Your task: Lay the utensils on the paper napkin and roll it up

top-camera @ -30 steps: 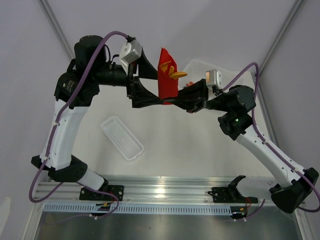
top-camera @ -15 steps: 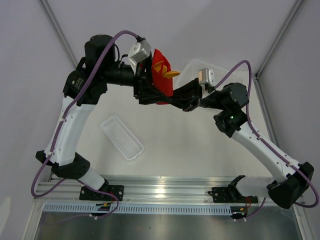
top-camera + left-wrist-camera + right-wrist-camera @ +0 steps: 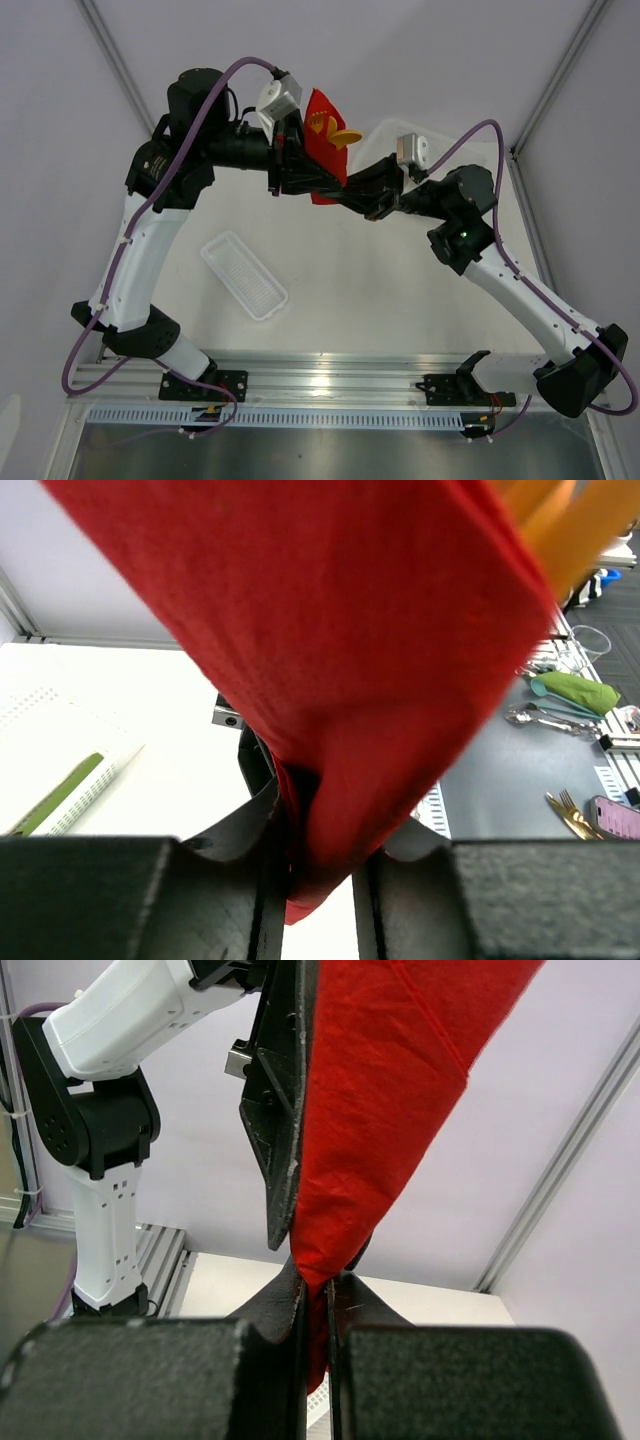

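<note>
While both arms meet high over the table (image 3: 380, 300), the top view shows the whole arrangement: the paper napkin (image 3: 320, 150) stands as an upright red cone at 12 o'clock of the frame. The orange utensils (image 3: 345, 137) poke out of its top toward 2 o'clock. The left gripper (image 3: 303, 180) reaches in from 9 o'clock and the right gripper (image 3: 345, 193) from 3 o'clock, both at the cone's lower end. A white tray (image 3: 243, 275) lies flat on the table toward 7 o'clock, well apart from the bundle. The left wrist view shows the left gripper (image 3: 310, 895) squeezed in on the napkin's narrow tail, which fills the gap between its 2 fingers (image 3: 130, 900). That view also shows orange handles at 1 o'clock and a mesh basket (image 3: 70, 790) at 8 o'clock. From the right wrist view, the right gripper (image 3: 316, 1335) is clamped tight on the very tip of the napkin. 1 black left finger (image 3: 280, 1110) lies along the napkin's 9 o'clock edge, touching it, with the left arm (image 3: 110, 1020) behind.
</note>
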Robot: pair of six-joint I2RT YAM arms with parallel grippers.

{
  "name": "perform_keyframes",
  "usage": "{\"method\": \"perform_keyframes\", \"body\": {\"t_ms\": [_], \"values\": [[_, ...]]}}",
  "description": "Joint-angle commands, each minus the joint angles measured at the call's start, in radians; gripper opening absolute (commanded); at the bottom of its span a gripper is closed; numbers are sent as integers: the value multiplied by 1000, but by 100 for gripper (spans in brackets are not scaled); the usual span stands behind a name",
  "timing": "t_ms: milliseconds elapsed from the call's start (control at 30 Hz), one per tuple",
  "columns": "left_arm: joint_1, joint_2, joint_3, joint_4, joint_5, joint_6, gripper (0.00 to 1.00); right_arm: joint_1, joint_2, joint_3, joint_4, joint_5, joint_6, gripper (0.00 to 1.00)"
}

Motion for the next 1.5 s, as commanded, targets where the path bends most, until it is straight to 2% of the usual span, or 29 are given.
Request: {"method": "perform_keyframes", "body": {"t_ms": [0, 100, 267, 433, 467, 500, 633, 733, 900, 1033, 1133, 1333, 1467], "values": [[-6, -8, 32, 39, -32, -26, 25, 6, -20, 12, 3, -7, -20, 0], [-6, -8, 34, 38, -33, -26, 19, 4, -20, 11, -5, -10, -21, 0], [-6, -10, 29, 37, -35, -28, 15, 3, -22, 3, -19, -10, -27, 0], [-6, -13, 19, 42, -38, -34, 1, 3, -26, -3, -23, -8, -24, 0], [-6, -15, 17, 43, -36, -37, 1, 3, -25, -5, -25, -7, -24, 0], [-4, -16, 7, 46, -35, -37, 1, 3, -25, -5, -29, -4, -21, 4], [-6, -21, -4, 39, -56, -26, 1, -2, -23, -2, -48, 25, -17, 37], [-4, -22, -7, 28, -82, -6, 1, -9, -26, -5, -48, 35, 3, 47], [-4, -22, -14, 23, -82, 9, 1, -29, -28, -5, -49, 53, 38, 49], [-4, -22, -14, 11, -93, 32, 1, -69, -22, 0, -55, 56, 106, 60], [-4, -22, -15, -1, -99, 58, 1, -98, -6, 23, -60, -7, 172, 65], [-4, -13, -18, -18, -116, 104, 1, -101, 78, 100, -88, -155, 333, 69], [-4, -15, -37, -20, -124, 118, 1, -91, 77, 81, -82, -128, 325, 69]]}}
